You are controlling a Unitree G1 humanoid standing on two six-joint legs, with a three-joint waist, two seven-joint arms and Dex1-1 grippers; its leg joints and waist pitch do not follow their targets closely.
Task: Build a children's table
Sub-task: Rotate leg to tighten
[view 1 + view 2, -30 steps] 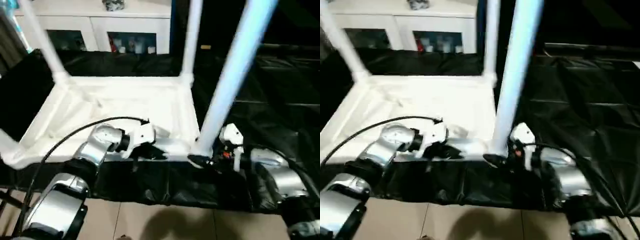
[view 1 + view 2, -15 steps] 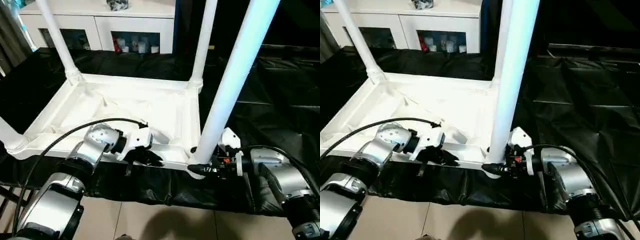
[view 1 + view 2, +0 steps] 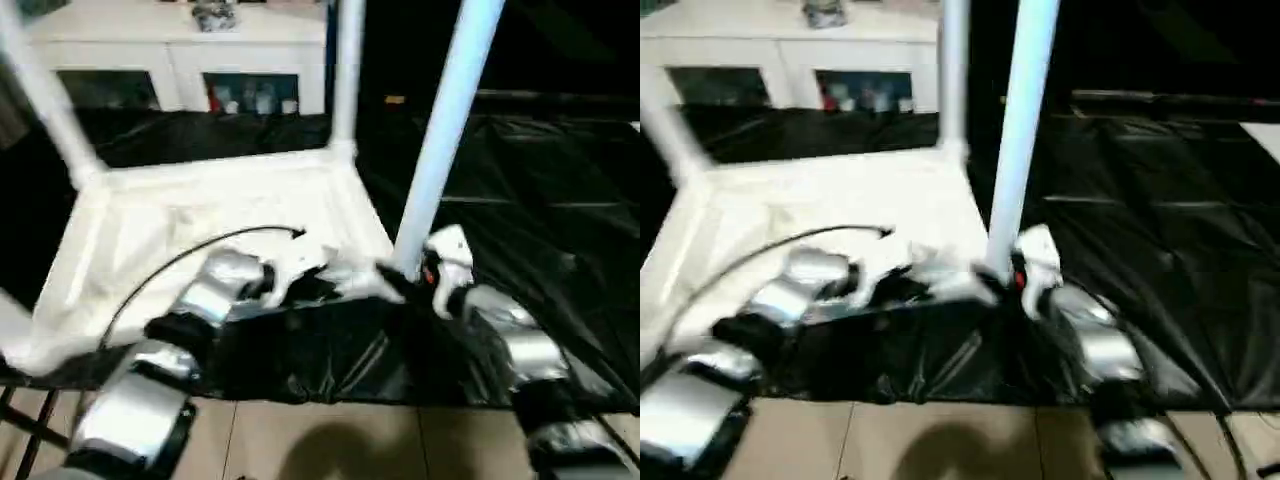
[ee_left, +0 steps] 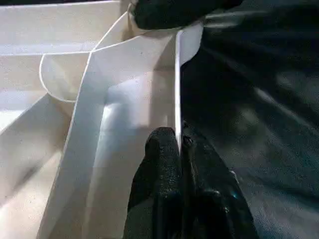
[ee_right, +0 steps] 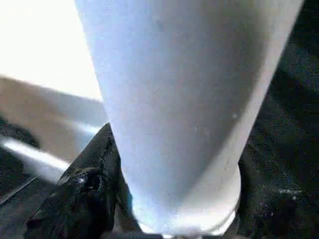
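The left gripper (image 4: 178, 149) pinches the near rim of the white ribbed plastic tabletop (image 3: 210, 205). The right gripper (image 3: 400, 285) clasps the upright white tube leg (image 3: 440, 140) at its base. Keep it vertical, pressing straight into the socket.

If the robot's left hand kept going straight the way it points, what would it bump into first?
Probably the other hand. The left hand, pinched shut on the tabletop's thin edge, points along that edge toward the corner, where a black finger of the right hand sits by the leg. How far off it is, I cannot tell.
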